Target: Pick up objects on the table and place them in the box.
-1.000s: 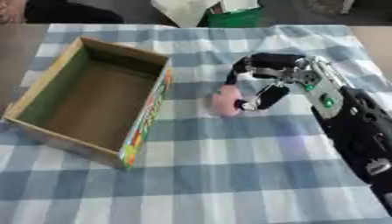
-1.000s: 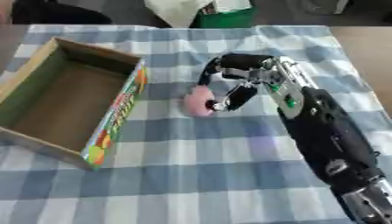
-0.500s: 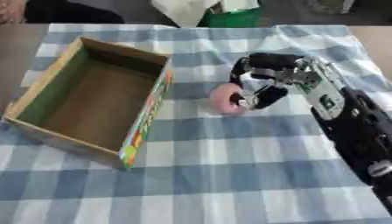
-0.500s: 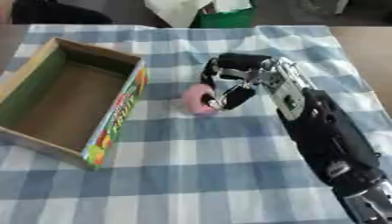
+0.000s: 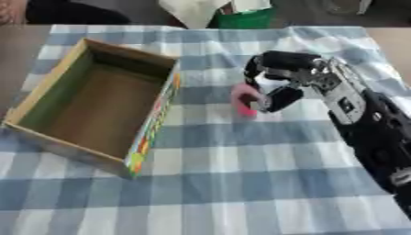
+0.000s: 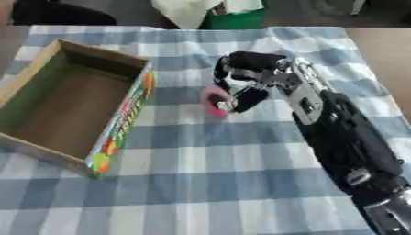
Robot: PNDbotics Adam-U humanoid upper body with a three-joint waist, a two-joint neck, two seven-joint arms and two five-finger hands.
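Note:
A small pink object (image 5: 243, 99) is held over the blue checked cloth, just right of the open cardboard box (image 5: 92, 103). My right hand (image 5: 279, 78) comes in from the right and is curled round the pink object, thumb below and fingers above. The box has a brown bare floor and a colourful printed long side facing the hand. My left hand shows in neither view.
A green container (image 5: 247, 18) and a white crumpled bag (image 5: 192, 10) stand at the far edge of the table. The checked cloth (image 5: 241, 183) stretches out in front of the box and the arm.
The right hand with the pink object has shifted slightly away from the box and lifted a little. The box has not moved.

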